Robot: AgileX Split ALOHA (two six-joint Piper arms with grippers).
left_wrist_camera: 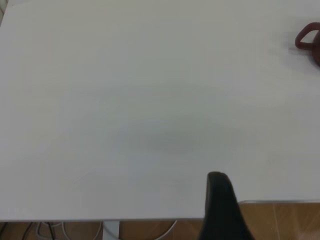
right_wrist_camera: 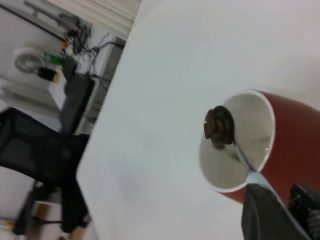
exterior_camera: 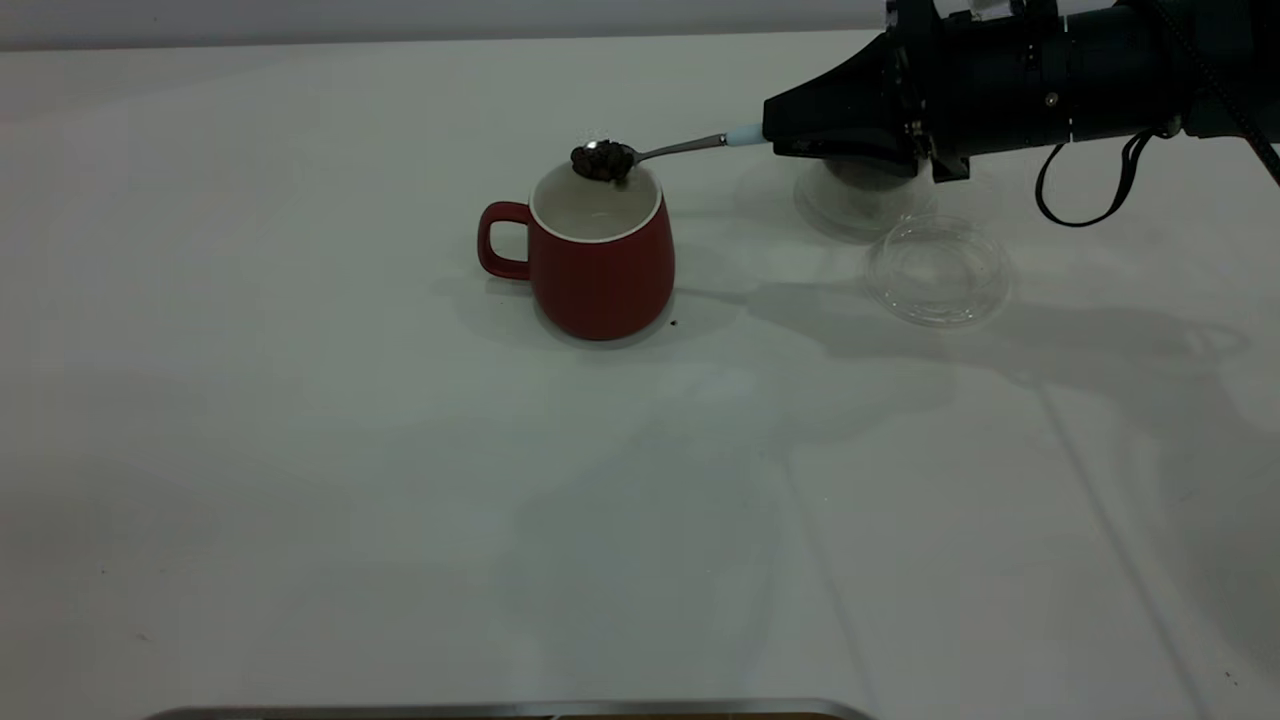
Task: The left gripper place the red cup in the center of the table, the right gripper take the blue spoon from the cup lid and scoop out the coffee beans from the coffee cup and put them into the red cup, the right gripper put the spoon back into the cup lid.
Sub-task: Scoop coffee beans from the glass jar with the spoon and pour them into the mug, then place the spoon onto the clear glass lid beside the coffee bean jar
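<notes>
Hovering over the red cup in the exterior view, the blue spoon is held level by the right tool, clamped on its handle, with coffee beans heaped in the bowl. The cup stands mid-worktop; the coffee cup and cup lid lie beneath the arm. In the left wrist view, the left tool is parked at the worktop edge; it is open. In the right wrist view, the beans are seen above the cup's far rim. The scooping step is in hand; next, the spoon should be tipped.
</notes>
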